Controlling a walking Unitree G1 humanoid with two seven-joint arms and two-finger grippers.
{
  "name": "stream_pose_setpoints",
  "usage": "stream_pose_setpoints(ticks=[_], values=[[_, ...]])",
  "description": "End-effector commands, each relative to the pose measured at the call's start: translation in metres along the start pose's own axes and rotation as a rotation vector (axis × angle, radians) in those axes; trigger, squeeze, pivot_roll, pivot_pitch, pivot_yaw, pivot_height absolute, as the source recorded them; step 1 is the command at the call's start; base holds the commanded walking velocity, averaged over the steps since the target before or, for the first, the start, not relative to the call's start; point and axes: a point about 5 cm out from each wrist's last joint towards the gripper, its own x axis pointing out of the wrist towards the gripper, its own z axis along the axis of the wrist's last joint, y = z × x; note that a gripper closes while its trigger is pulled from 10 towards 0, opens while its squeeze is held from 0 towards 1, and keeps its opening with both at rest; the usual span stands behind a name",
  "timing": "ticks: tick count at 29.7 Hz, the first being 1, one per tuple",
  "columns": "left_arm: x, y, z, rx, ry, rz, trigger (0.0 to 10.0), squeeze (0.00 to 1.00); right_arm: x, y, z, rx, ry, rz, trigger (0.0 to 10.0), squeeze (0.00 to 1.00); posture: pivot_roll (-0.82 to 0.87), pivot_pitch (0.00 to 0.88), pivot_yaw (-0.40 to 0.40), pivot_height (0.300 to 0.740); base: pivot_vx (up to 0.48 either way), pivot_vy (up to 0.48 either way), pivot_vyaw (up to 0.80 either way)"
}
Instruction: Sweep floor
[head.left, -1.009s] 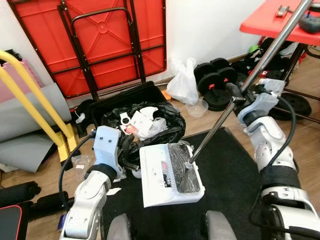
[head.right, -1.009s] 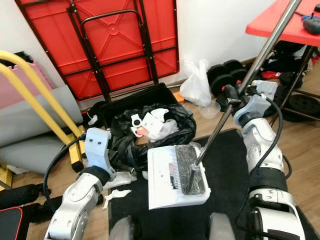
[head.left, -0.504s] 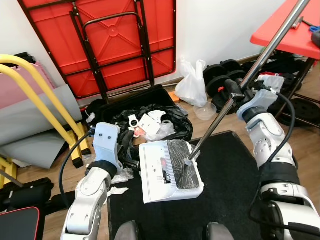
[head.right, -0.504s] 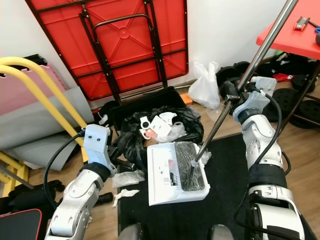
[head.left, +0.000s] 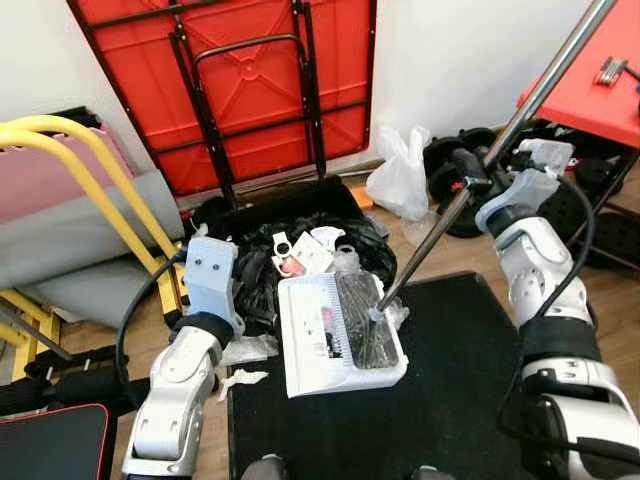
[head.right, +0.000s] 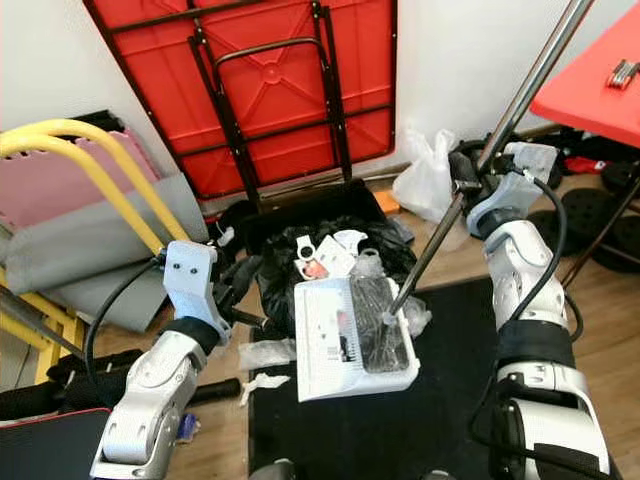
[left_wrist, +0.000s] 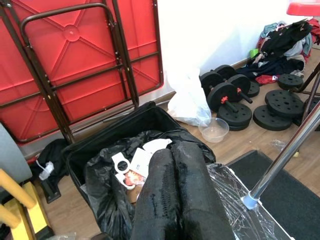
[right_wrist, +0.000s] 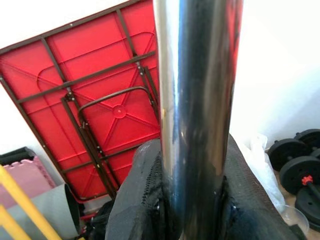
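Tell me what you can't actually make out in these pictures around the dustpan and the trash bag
- Left gripper: what its shut fingers pinch lies beneath them in the left wrist view.
- Dustpan: the small label print is unreadable in the left eye view.
- Metal pole: its top runs off the picture edge.
- Black trash bag: the dustpan covers its near side.

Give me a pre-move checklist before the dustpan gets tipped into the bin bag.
1. Right gripper shut on the metal pole: ok.
2. Pole's lower end sits in the white dustpan: ok.
3. Dustpan holds the dark broom head: ok.
4. Black bin bag open, just behind the dustpan: ok.
5. Left gripper fingers pressed together; what they hold: cannot tell.
6. Loose white scraps on the floor beside the black mat: not ok.
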Motion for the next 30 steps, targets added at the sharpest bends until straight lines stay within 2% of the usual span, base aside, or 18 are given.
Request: stream_pose_setpoints(ticks=[1, 8, 30], values=[[-0.0004, 0.0044, -0.0033, 0.009, 0.012, 0.054, 10.0, 0.0, 0.0057, 0.0084, 0.0143, 0.025, -0.068, 0.035, 10.0, 0.0, -0.15, 0.0, 0.003, 0.725, 0.0, 0.0, 0.0], [0.0, 0.0043, -0.0031, 0.01, 0.01, 0.053, 10.0, 0.0, 0.0057, 0.009, 0.0138, 0.025, -0.067, 0.038, 10.0, 0.0, -0.15, 0.0, 0.002, 0.74, 0.0, 0.0, 0.0], [-0.0001, 0.0039, -0.0003, 0.029, -0.016, 0.038, 10.0, 0.0, 0.0047, 0.009, 0.0105, 0.022, -0.058, 0.036, 10.0, 0.0, -0.15, 0.0, 0.003, 0.74, 0.0, 0.0, 0.0]])
